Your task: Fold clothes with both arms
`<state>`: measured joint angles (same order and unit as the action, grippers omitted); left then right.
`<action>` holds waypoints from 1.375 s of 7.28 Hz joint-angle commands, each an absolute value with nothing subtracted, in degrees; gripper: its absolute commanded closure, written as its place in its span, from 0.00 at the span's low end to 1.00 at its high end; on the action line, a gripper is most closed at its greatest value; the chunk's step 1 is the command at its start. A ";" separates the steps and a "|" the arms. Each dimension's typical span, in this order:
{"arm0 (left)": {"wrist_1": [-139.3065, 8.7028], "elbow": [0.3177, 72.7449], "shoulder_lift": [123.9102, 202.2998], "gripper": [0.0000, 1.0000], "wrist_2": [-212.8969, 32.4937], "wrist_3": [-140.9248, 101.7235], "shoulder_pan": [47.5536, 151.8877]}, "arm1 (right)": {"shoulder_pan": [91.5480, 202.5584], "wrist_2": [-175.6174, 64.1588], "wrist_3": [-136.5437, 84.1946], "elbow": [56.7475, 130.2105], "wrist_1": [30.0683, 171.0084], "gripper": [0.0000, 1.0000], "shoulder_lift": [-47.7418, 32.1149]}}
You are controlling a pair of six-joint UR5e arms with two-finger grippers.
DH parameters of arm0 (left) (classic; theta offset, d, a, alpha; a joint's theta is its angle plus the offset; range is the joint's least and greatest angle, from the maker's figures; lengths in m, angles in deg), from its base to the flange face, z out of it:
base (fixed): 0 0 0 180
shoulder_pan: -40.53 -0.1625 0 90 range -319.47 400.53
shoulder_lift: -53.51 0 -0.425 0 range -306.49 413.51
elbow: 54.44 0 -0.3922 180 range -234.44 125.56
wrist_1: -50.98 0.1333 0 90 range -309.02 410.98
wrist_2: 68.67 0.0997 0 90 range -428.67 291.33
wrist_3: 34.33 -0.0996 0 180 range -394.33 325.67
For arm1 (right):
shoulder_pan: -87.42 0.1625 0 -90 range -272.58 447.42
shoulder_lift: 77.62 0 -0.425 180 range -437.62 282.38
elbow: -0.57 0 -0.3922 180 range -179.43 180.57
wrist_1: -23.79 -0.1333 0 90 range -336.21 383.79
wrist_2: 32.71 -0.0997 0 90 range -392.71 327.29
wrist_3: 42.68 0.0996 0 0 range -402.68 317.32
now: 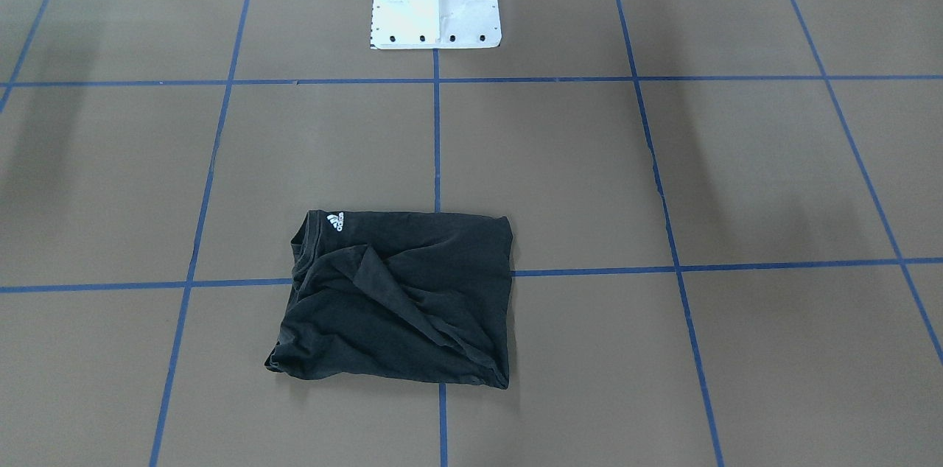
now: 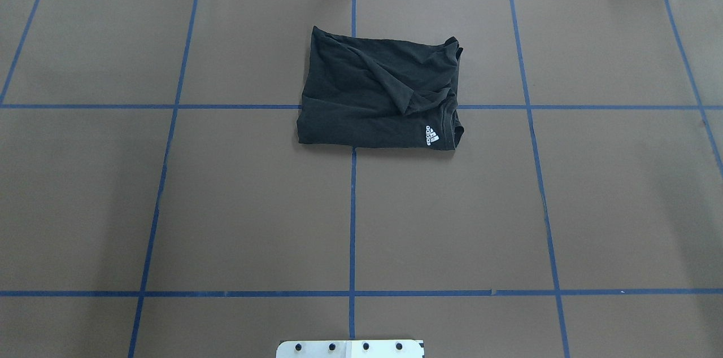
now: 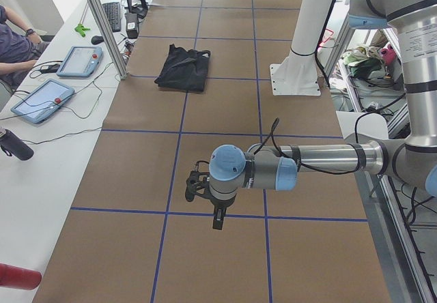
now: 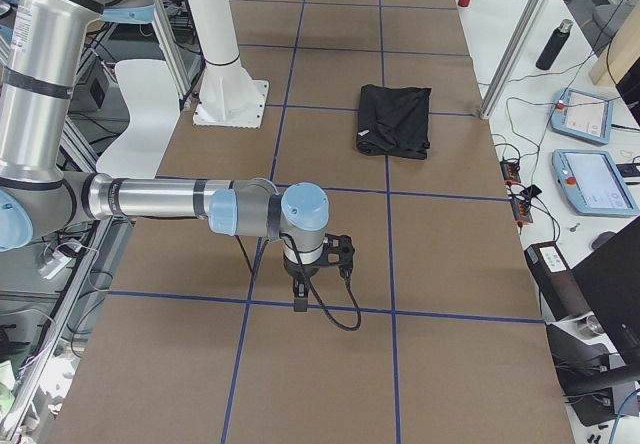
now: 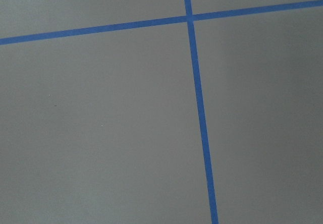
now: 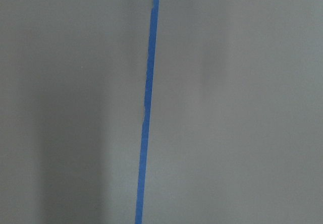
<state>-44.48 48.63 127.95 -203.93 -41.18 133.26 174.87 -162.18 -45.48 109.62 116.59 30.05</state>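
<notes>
T-shirt (image 2: 378,92) folded into a rough rectangle, lying flat near the counter's (image 2: 226,205) far edge on the operators' side, about midway between its two ends, over a crossing of blue tape lines (image 2: 353,217). White logo (image 2: 432,135) facing up, at the corner nearest the robot on its right. Loose flap (image 2: 395,84) lying slantwise over the top layer, with creases around it. Collar (image 2: 449,118) bunched along the right-hand side.

Left arm (image 3: 321,158) and right arm (image 4: 160,199) each stretched low toward its own end of the counter, well apart from the cloth, touching nothing. Jaws pointing down over bare counter. Apart or together: impossible to tell from the side views, and absent from both wrist views.

Probably at the close of folding, or just ahead of one last tidy. For a neat finish:
- Come in from both sides together.
- Pinch only the slanting flap's edge, not the layers below.
- Draw it flat toward the collar side, then release low.
- Keep lifts small to avoid dragging the bundle or undoing the folds beneath.

Otherwise, leave well alone and hold clear.
</notes>
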 commanded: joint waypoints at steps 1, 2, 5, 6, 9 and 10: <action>-44.47 48.57 127.69 0.00 -203.32 -41.19 133.16 | 174.78 -162.35 -45.31 109.56 116.34 0.00 30.04; -44.47 48.74 127.78 0.00 -203.32 -41.19 133.16 | 174.78 -162.35 -45.31 109.56 116.34 0.00 30.04; -44.12 51.81 128.75 0.00 -201.21 -41.19 129.30 | 174.87 -162.43 -45.49 109.56 116.34 0.00 30.13; -44.12 51.91 128.40 0.00 -201.12 -41.45 129.29 | 174.87 -162.43 -45.31 109.56 116.34 0.00 30.22; -44.21 51.65 128.04 0.00 -200.95 -41.28 129.38 | 174.78 -162.61 -45.31 109.56 116.34 0.00 30.13; -44.21 51.99 128.04 0.00 -200.94 -41.27 129.38 | 174.78 -162.70 -45.31 109.56 116.34 0.00 30.13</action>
<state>-44.20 51.76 128.08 -201.01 -41.33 129.39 174.79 -162.61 -45.32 109.56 116.34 30.16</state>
